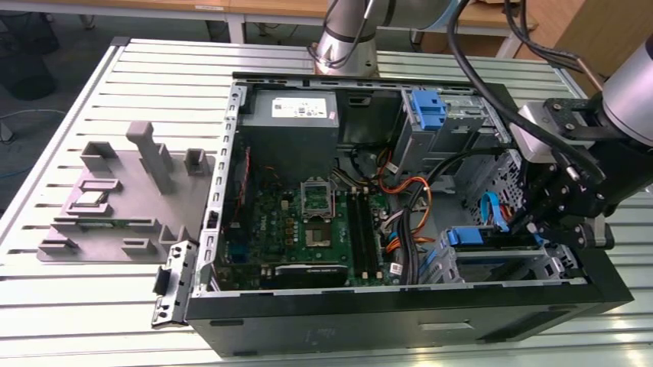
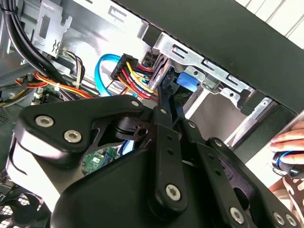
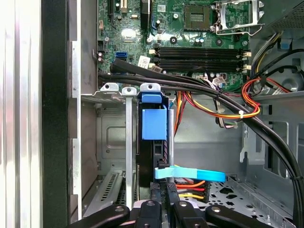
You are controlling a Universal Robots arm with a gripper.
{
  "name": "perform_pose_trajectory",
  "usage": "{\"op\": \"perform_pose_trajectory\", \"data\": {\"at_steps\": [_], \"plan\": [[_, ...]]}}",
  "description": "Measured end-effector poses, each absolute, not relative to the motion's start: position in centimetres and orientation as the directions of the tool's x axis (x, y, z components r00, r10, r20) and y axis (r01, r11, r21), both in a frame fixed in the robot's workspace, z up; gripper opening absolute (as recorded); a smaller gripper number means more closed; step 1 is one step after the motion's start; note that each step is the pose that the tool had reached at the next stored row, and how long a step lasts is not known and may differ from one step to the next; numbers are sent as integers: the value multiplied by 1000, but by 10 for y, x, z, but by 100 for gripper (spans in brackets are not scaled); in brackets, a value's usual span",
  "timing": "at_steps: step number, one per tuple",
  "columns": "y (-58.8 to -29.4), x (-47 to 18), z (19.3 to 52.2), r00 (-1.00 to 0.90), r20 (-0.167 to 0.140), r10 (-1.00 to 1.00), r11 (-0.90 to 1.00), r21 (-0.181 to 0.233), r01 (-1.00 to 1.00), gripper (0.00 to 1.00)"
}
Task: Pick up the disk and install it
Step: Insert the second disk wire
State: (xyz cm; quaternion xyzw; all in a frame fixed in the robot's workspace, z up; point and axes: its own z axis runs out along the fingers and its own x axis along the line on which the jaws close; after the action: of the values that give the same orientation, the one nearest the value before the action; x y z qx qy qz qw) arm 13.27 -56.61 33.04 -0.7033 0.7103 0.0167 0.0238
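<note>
The disk [image 1: 478,236] stands on edge in the drive cage [image 1: 510,269] at the front corner of the open computer case, on the exterior view's right. Its blue carrier frame [image 3: 154,123] shows between the cage's metal rails, and its dark body runs down toward my fingers. My gripper [image 1: 527,226] hangs over the cage at the disk's connector end. In both wrist views the fingers [image 2: 166,102] lie close together, shut, tips by the blue frame [image 2: 187,83] and a bundle of coloured power wires [image 2: 135,76]. Whether they pinch anything I cannot make out.
A flat blue data cable [image 3: 192,175] crosses just past my fingertips. Thick black cables [image 3: 199,88] run over the motherboard [image 1: 306,229]. A bare blue bracket [image 1: 429,111] sits in the far bay. A person's hand [image 2: 289,140] rests outside the case. Grey fixtures [image 1: 122,199] stand on the table.
</note>
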Motion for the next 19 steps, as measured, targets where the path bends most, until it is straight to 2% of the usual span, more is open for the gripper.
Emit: {"op": "perform_pose_trajectory", "data": {"at_steps": [19], "plan": [[-566,133,328,-10,-57,-998,10,-10,-1000,17]]}}
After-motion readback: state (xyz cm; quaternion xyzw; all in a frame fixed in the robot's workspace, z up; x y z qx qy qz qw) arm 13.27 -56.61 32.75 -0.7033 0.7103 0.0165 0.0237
